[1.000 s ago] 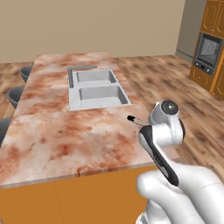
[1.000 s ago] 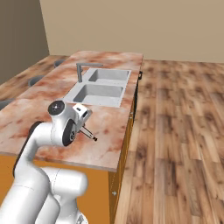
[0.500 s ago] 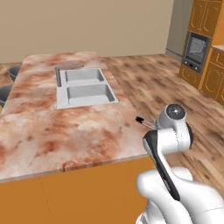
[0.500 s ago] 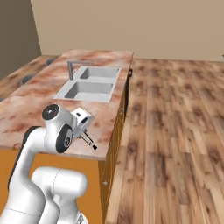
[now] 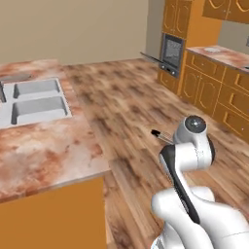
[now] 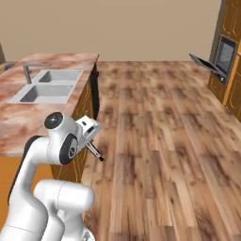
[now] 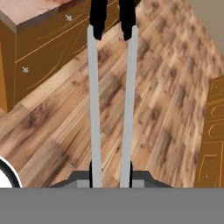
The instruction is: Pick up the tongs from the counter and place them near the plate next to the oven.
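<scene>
The base has swung away from the counter (image 5: 44, 146) toward the oven (image 5: 172, 52). The gripper (image 7: 110, 175) is clamped on the tongs (image 7: 111, 96). Their long axis runs straight out from the hand, black tips forward over the floor.

Wood plank floor (image 6: 155, 141), beige wall (image 5: 73, 24), orange drawer cabinets (image 5: 214, 92) along right

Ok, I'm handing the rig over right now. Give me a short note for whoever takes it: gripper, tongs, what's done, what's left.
Gripper: shut on the tongs, which stick out forward over the wood floor; their black tip shows beside the arm in the left base view.
Counter: off to the arm's left, the tongs no longer on it.
Oven: ahead across the floor, door hanging open.
Done: pickup.
Left: reach the oven side, find the plate, which I can't make out for certain, and lay the tongs near it.
</scene>
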